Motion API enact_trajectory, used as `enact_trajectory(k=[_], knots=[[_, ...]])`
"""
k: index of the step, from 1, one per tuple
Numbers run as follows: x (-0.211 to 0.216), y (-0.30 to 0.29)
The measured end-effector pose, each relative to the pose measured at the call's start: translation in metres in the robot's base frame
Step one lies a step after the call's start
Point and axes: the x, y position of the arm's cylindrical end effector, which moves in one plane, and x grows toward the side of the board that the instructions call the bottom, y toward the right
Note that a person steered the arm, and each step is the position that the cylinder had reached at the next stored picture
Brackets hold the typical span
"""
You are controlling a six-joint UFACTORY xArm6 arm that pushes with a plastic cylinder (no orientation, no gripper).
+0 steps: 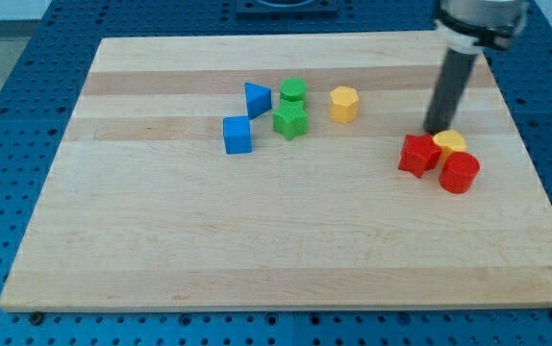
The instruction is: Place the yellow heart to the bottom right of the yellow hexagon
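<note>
The yellow heart (450, 143) lies at the view's right, wedged between a red star (417, 155) on its left and a red cylinder (459, 172) below it. The yellow hexagon (343, 104) stands apart near the view's top centre, up and to the left of the heart. My tip (438, 131) touches the board just above the heart's upper left edge, right beside it. The dark rod rises from there toward the view's top right.
A blue triangle (257, 99), a green cylinder (293, 91), a green star (290, 120) and a blue cube (238, 135) cluster left of the hexagon. The wooden board (276, 259) sits on a blue perforated table.
</note>
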Motion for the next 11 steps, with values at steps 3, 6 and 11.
enact_trajectory(k=[3,6,11], knots=[[0.042,0.023],[0.041,-0.025],[0.004,-0.038]])
